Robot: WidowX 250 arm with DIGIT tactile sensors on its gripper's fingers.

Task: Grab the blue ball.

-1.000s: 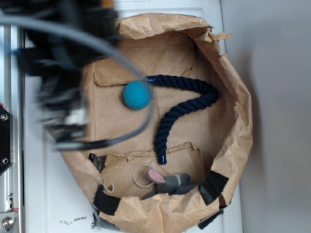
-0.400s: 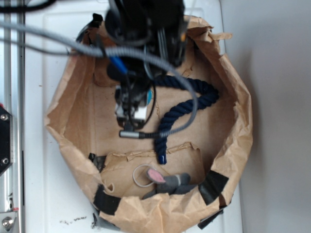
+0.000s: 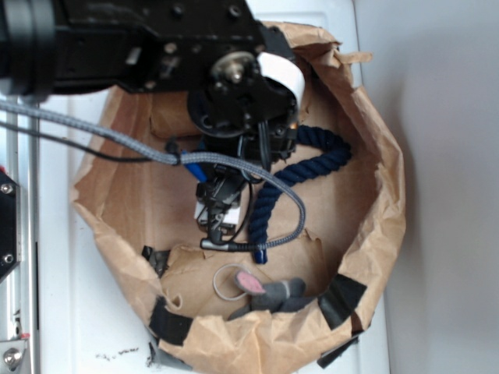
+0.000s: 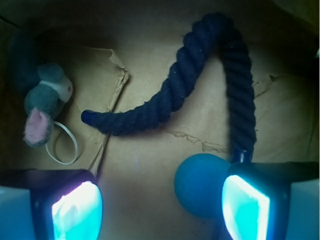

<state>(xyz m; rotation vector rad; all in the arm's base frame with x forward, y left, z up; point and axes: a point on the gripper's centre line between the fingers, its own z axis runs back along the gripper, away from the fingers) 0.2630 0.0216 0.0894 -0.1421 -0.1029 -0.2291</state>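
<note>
Wrist view: gripper (image 4: 160,210) wide open, low over the bag floor (image 4: 145,165). Ball (image 4: 200,184) sits beyond the right pad (image 4: 245,207), off-centre, touching the rope (image 4: 200,75) end. Still approach step. Next, I'd shift toward the ball, then close.

blue ball (image 4: 200,191): from outside, my arm (image 3: 156,47) covers it completely; in my wrist view its right side sits behind my right finger pad (image 4: 245,207).
claw (image 4: 160,210): only the two pads show, cut off by the bottom edge.
rope (image 3: 312,156): my wrist hides its upper end in the exterior view.
toy mouse (image 4: 42,100): its body fades into shadow at the left.
</note>
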